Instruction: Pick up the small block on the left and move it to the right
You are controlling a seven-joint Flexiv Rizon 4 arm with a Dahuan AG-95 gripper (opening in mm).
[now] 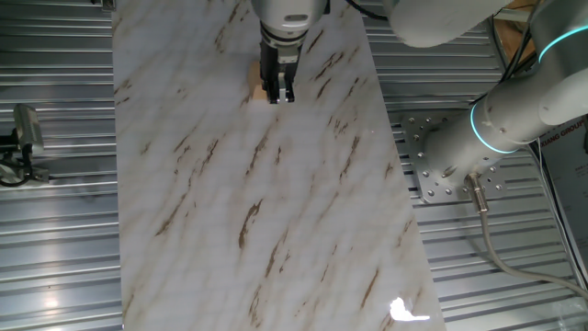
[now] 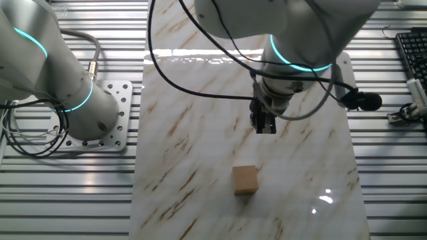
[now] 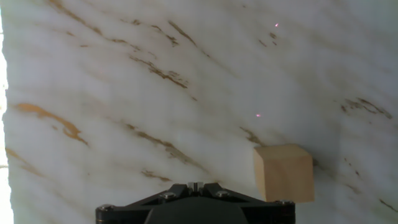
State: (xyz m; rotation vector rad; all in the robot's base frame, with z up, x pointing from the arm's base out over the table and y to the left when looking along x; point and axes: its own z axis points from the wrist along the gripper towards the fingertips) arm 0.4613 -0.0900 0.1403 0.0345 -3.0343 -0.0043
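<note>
So the hand (image 2: 264, 124) is hovering above the marble-look surface (image 2: 200, 100) with nothing in it, and the two black fingers (image 1: 278, 81) look pressed together, basically closed. The block (image 2: 245, 179) sits flat on the surface by itself, clear of the fingers. In the hand view the block (image 3: 283, 173) is off to the lower right, not lined up under the hand.

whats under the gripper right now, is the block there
Below the gripper shows only bare marble tabletop. The small block sits apart from it, untouched. In one fixed view the fingers cover part of the block.
</note>
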